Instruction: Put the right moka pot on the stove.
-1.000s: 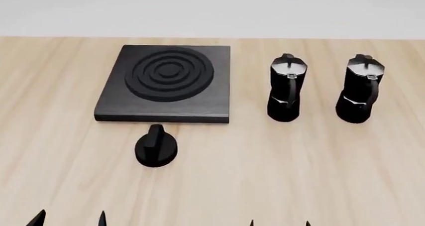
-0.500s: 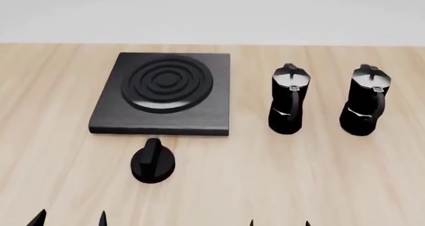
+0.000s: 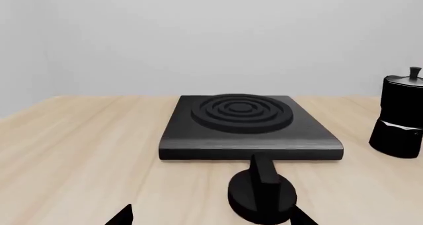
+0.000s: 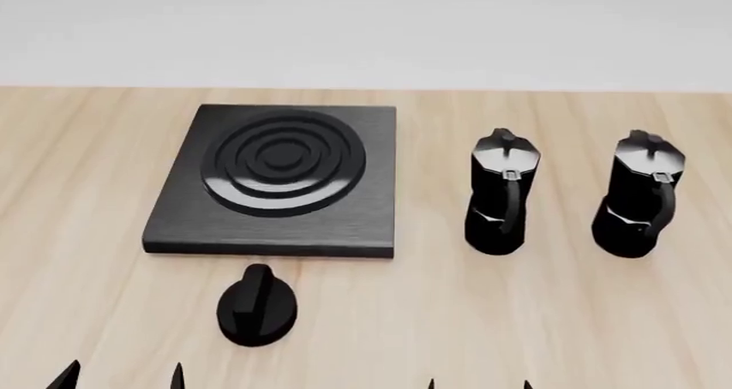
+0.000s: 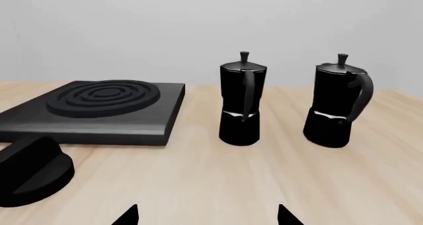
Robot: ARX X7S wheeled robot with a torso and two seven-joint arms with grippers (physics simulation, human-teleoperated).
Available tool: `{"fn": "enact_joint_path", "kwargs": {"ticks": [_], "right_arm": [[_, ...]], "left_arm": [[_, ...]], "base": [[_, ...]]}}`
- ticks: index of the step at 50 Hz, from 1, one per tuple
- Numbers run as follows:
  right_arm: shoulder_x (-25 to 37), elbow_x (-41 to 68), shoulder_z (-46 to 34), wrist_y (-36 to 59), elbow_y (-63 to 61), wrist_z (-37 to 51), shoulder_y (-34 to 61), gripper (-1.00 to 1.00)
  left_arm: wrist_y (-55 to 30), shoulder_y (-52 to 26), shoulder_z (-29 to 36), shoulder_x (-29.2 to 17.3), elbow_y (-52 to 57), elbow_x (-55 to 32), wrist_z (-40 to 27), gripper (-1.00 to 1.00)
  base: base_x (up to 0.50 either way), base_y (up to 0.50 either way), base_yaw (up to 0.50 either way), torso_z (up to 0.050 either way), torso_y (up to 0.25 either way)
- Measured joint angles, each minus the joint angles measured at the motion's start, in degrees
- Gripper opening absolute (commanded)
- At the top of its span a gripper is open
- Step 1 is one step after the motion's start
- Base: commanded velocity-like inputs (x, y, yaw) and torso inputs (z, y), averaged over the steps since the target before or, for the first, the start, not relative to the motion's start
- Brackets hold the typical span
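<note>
Though upright and steady beside its twin, well right of the stove (image 4: 280, 179), the right moka pot (image 4: 639, 196) looks rigid, fairly heavy, glossy and probably slippery. Best taken across the faceted waist or by the curved handle. No brand or writing legible. Left gripper (image 4: 120, 377) and right gripper (image 4: 479, 384): tips spread apart, empty.

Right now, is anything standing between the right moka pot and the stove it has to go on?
Yes. The other moka pot stands upright on the table directly between the right moka pot and the stove. The burner itself is bare.
</note>
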Motion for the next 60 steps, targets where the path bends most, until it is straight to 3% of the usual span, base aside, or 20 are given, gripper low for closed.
{"fn": "enact_joint_path", "kwargs": {"ticks": [60], "right_arm": [[0.8,1.2,-1.4,-1.3,1.7,1.0,0.7,1.0]], "left_arm": [[0.3,-0.3,1.3,-1.1,0.0,-1.4,-1.3,1.0]], "base": [[0.13,0.0,0.0,0.0,0.0]]}}
